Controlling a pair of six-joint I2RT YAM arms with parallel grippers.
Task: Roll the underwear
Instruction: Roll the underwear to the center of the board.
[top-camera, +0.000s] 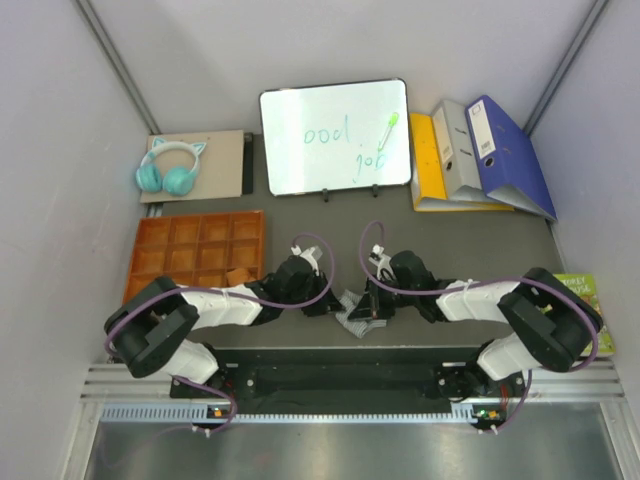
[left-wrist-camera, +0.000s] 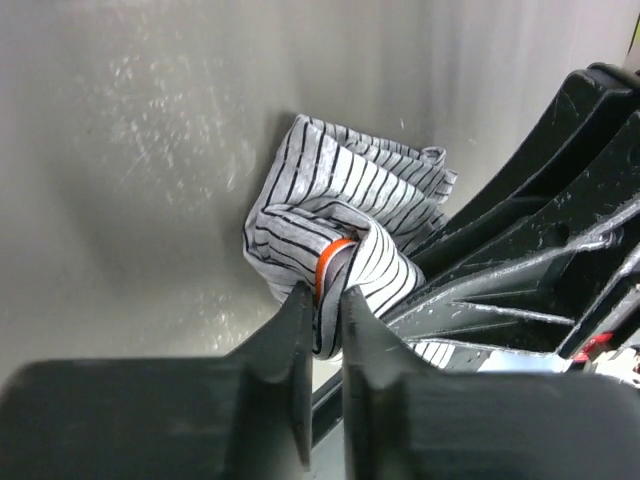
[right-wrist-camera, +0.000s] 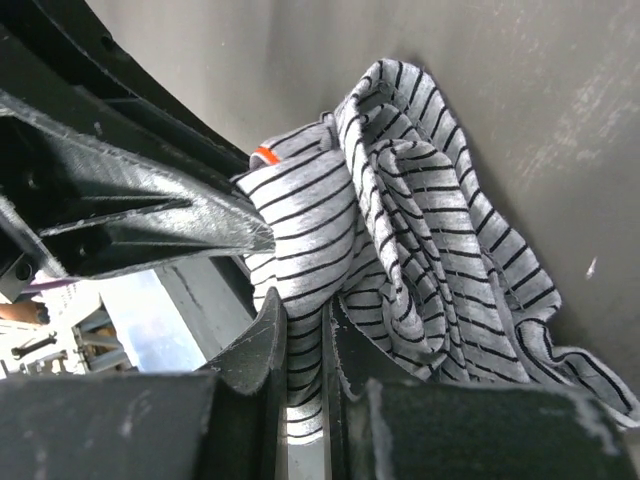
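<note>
The grey-and-white striped boxer shorts (top-camera: 352, 318) lie bunched on the dark table near its front edge, between my two grippers. In the left wrist view my left gripper (left-wrist-camera: 325, 295) is shut on a fold of the boxers (left-wrist-camera: 340, 190), where a thin orange band (left-wrist-camera: 333, 262) shows. In the right wrist view my right gripper (right-wrist-camera: 305, 305) is shut on another fold of the boxers (right-wrist-camera: 440, 220). In the top view the left gripper (top-camera: 326, 300) and right gripper (top-camera: 370, 304) almost touch over the cloth. A small rust-orange lump (top-camera: 237, 276) sits in the tray; I cannot tell whether it is the briefs.
An orange compartment tray (top-camera: 165, 262) lies at the left. Teal headphones (top-camera: 168, 170) rest on a board behind it. A whiteboard (top-camera: 334, 136) with a green pen stands at the back, binders (top-camera: 480, 155) at the back right, a green book (top-camera: 590, 300) at the right edge.
</note>
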